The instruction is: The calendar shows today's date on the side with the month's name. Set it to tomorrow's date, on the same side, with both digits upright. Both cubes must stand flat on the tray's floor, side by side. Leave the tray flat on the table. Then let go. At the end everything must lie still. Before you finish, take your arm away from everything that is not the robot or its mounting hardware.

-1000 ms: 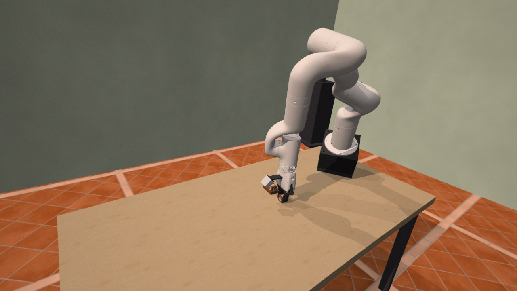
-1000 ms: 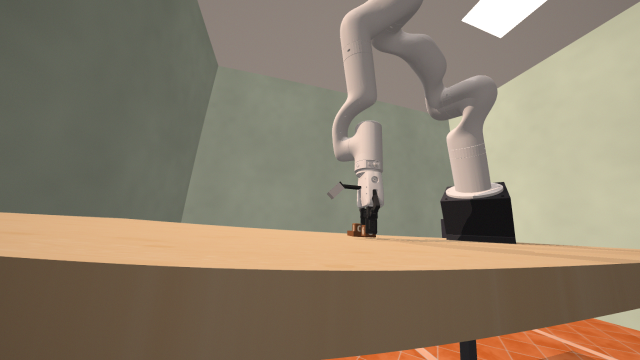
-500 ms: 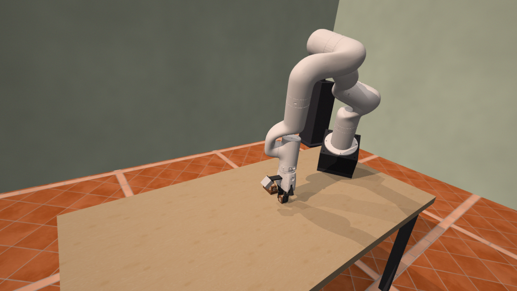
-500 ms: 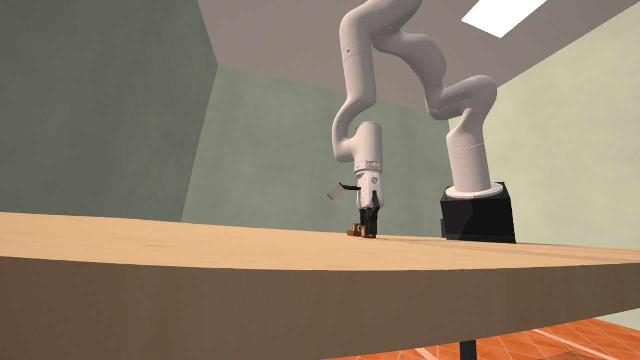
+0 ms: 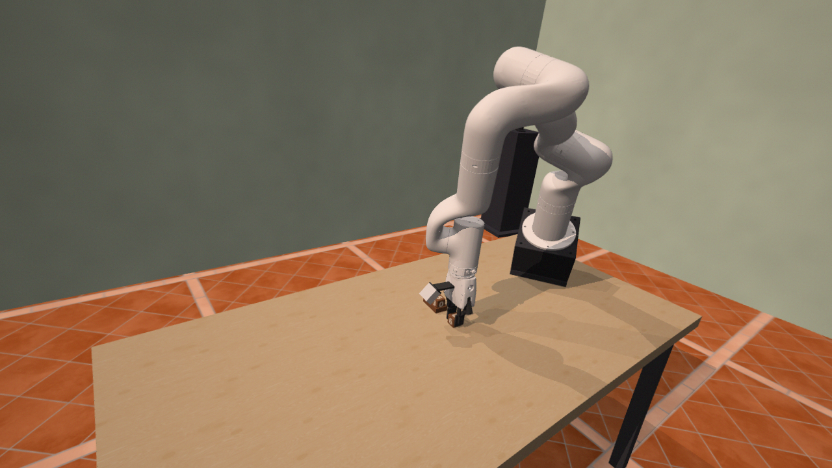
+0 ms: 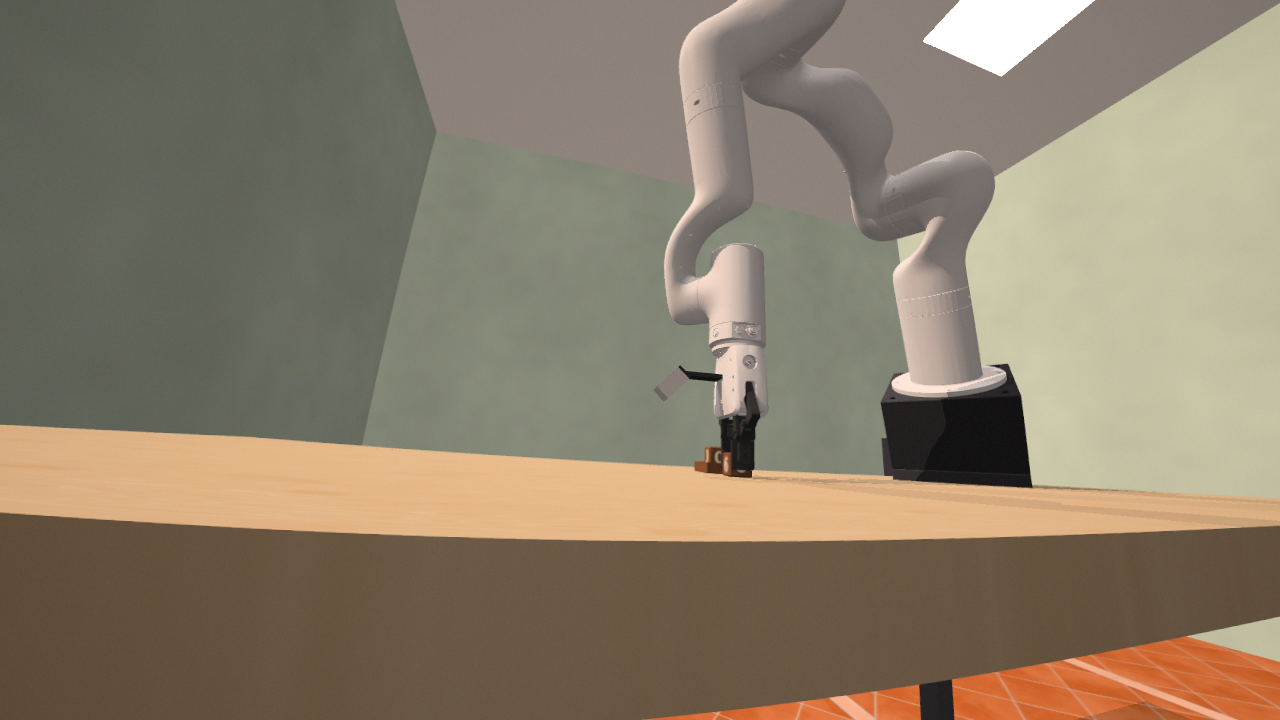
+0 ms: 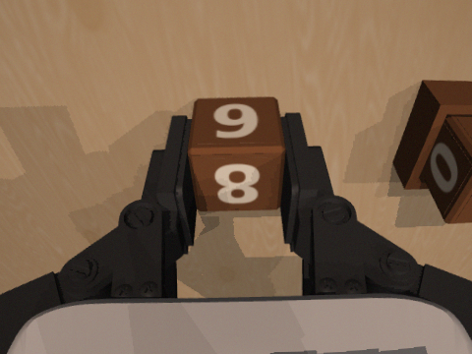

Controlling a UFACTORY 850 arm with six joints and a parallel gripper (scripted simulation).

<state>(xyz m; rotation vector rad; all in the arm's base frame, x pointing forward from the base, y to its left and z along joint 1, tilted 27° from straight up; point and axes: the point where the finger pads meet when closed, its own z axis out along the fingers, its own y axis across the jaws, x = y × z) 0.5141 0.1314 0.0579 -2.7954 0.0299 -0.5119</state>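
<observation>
Bench (image 5: 290,378): broad pale wood top on dark legs, orange tiled floor around it, plain green walls behind.

Arm (image 5: 482,156): white, jointed, rising from a black base block (image 5: 543,256) at the far right corner of the bench, looping up and over, last link pointing straight down near the bench's middle. A tall black box (image 5: 515,180) stands behind the base.

Tray (image 7: 420,138): dark brown wood, low-walled, sitting on the bench just beside the tool; in the wrist view it lies to the right, cut off by the frame edge. One cube (image 7: 452,171) is in it, showing a white 0. Month name not readable in any view.

Second cube (image 7: 238,153): brown, out of the tray, apart from it, with bare bench between. White 8 on the top face, white 9 on the face toward the wrist camera. Exterior view puts it down at bench level; whether it touches the top I cannot tell.

Tool (image 7: 238,167): black fingers partly closed, pressed flat against the left and right sides of the 9/8 cube, gripping it. A small grey camera block (image 6: 669,385) juts out from the wrist on a bracket, above the tray.

Nothing lies between the held cube and the tray.
</observation>
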